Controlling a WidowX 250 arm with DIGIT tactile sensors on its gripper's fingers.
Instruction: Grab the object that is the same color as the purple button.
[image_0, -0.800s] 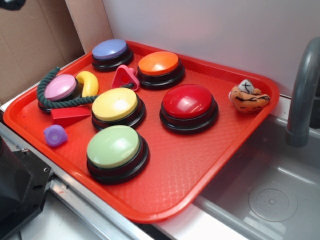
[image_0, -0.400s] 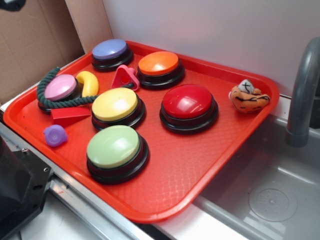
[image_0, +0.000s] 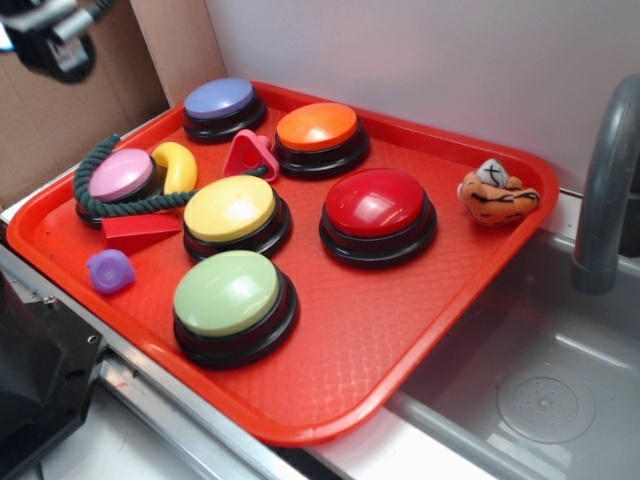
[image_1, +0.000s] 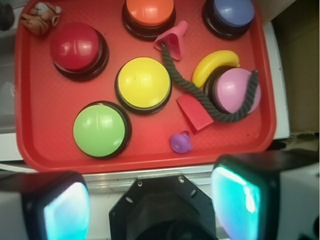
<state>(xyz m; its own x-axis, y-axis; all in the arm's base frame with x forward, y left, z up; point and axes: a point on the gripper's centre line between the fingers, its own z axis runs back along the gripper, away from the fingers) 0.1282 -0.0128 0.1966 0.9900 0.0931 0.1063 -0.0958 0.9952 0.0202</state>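
- Near the front edge of the red tray (image_0: 420, 330), at its left corner, the small purple toy (image_0: 110, 270) lies free on the tray floor, just in front of the red wedge (image_0: 140, 231) and to the left of the green button (image_0: 232, 297).
- On the wrist view, the toy (image_1: 180, 142) sits just beyond the gripper (image_1: 152, 197), whose two fingers stand wide apart with nothing between them.
- Nothing of the task is done yet, I judge: the gripper (image_0: 50, 35) is high above the far left corner, well apart from the toy. Moving over, going down, closing and lifting are all left.
- This toy is rounded and lumpy, so no clear long axis shows; a small nub seems to point toward the wedge.
- At the far side stands the purple button (image_0: 223, 105), whose colour matches the toy.
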